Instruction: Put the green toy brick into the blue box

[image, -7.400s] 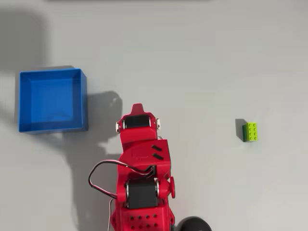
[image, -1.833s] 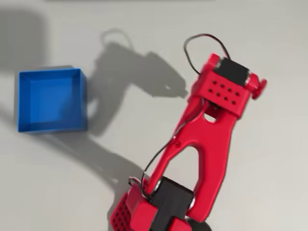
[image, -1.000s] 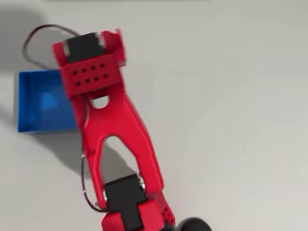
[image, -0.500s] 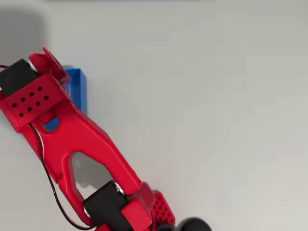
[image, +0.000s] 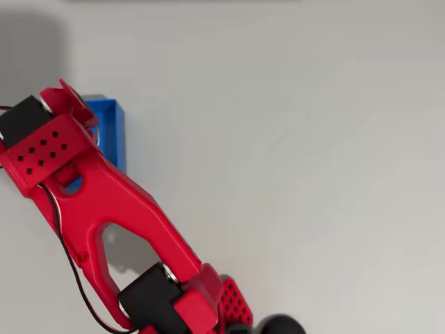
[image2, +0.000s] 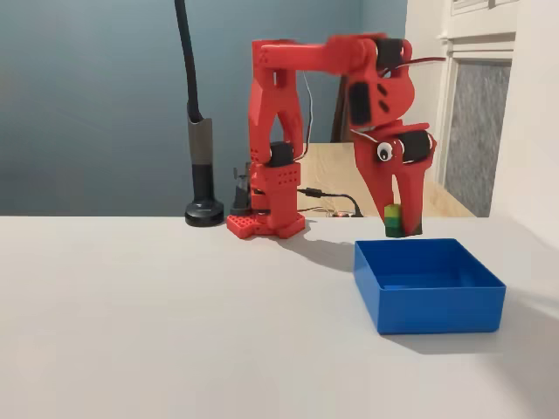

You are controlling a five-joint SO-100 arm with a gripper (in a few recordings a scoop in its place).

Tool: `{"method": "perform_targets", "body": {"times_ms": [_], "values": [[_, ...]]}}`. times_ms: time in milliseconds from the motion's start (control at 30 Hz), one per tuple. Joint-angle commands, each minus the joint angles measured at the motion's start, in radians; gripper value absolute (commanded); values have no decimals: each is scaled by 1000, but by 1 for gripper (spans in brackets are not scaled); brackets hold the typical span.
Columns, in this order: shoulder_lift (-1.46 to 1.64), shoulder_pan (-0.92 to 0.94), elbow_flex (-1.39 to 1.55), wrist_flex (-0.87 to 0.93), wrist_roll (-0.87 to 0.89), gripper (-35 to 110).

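Swinging across from the right side of the surface (image2: 175,332), the red arm (image: 118,209) is now hanging over the blue box (image2: 428,284), barely shifting from half a second ago. From the side, the hand (image2: 402,229) is pointing straight down and pinching the green toy brick (image2: 394,219) between its fingers, holding it just above the box's far rim. It is likely being kept high to clear the wall; opening there should drop the brick inside.
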Motion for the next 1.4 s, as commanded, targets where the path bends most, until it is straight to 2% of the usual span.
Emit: {"method": "perform_targets", "body": {"times_ms": [0,633,967,1367], "values": [[37,-29,17,-26,-12,4],[37,-49,12,-35,-66,18],[48,-17,2,-32,-37,1],[124,106,2,49,-28,0]]}}
